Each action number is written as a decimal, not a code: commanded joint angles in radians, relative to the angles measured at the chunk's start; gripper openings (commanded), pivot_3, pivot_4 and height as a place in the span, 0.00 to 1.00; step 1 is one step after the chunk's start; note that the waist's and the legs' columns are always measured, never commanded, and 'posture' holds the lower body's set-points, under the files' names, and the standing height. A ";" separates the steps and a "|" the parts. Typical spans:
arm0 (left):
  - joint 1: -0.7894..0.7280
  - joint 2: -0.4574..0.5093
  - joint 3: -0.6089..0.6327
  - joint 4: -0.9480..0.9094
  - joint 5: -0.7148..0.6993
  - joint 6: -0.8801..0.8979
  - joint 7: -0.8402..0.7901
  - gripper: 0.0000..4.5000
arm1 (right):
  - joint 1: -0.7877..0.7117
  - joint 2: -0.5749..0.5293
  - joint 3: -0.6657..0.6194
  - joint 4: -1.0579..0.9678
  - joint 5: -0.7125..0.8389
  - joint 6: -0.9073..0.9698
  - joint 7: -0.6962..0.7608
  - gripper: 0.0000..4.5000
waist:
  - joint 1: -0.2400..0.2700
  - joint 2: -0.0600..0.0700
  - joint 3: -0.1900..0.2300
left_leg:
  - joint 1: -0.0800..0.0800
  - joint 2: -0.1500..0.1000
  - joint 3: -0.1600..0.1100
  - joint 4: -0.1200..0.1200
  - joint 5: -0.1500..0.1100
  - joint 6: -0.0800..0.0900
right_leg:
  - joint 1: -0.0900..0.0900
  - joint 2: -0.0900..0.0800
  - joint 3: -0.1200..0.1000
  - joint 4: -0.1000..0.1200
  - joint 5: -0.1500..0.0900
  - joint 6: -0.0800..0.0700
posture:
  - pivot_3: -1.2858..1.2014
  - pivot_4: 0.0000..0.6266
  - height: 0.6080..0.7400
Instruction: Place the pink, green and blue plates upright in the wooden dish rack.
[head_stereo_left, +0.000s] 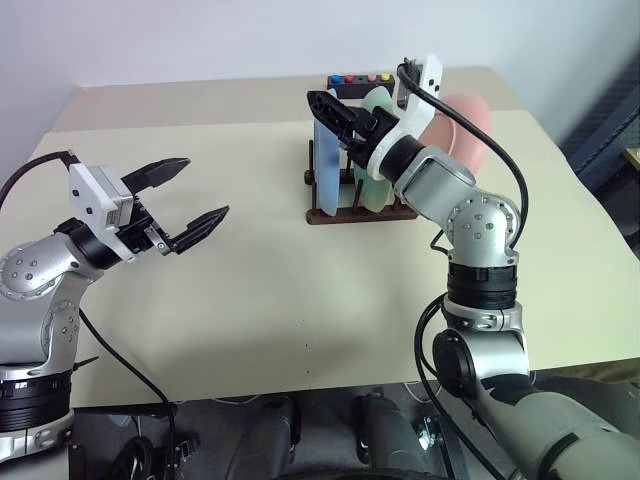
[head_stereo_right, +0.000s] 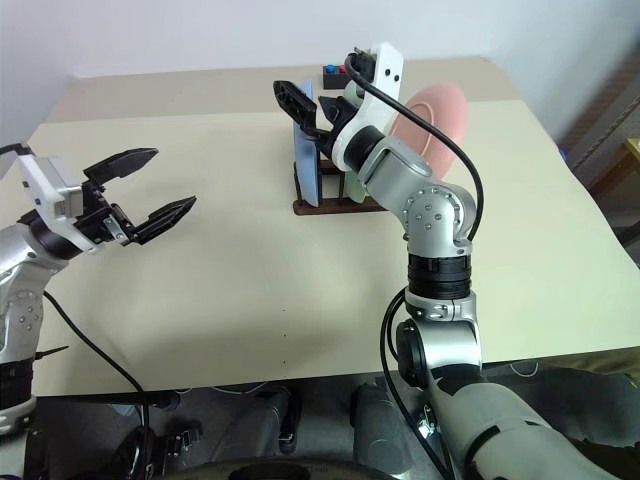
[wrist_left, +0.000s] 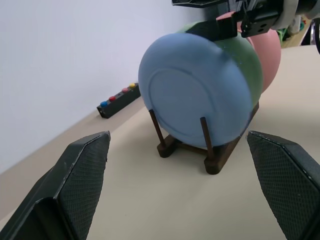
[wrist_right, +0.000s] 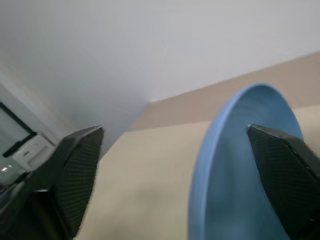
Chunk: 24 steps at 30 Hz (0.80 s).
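- Standing in the rack (head_stereo_left: 345, 212), all three plates are upright: blue plate (head_stereo_left: 326, 160) at left, green plate (head_stereo_left: 374, 150) mid, pink plate (head_stereo_left: 470, 125) at right. The task is looking about done.
- Hovering over the rack, the right gripper (head_stereo_right: 305, 115) is spread, holding nothing; next, it should be backing off without nudging the plates.
- Facing the rack, the left gripper (wrist_left: 182, 185) is gaping, empty; the blue plate is looking matte and round.
- Showing in the right wrist view, the blue rim is lying beside one finger (wrist_right: 285, 170).

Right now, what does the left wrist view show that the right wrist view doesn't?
Left wrist view: the wooden dish rack with the green plate and pink plate upright behind the blue one, a black box with coloured buttons, and the open left pincer. Right wrist view: the open right pincer over the blue plate's rim. Both: the blue plate, beige table, pale wall.
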 joint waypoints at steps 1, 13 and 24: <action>-0.001 0.009 0.011 -0.031 -0.009 -0.005 -0.001 1.00 | -0.049 -0.019 0.014 -0.065 -0.044 -0.053 0.046 0.99 | 0.000 0.000 0.000 | 0.000 0.000 0.000 0.000 0.000 -0.001 | 0.000 0.000 0.000 0.000 0.000 0.000 | 0.52 0.24 1.00; -0.006 0.006 0.003 -0.031 -0.016 -0.003 -0.010 1.00 | -0.023 -0.173 0.072 -0.180 -0.213 -0.230 0.296 0.99 | 0.004 0.000 0.000 | 0.000 0.000 0.000 0.000 0.000 0.000 | 0.000 0.000 0.000 0.000 0.000 0.000 | 0.52 0.24 1.00; -0.021 -0.005 -0.016 -0.023 -0.012 -0.001 -0.009 1.00 | 0.036 -0.429 -0.091 0.142 -0.464 -0.505 0.303 0.04 | 0.006 0.000 0.000 | 0.000 0.000 0.000 0.000 0.000 0.000 | 0.001 0.000 0.000 -0.001 0.000 0.000 | 0.52 0.24 1.00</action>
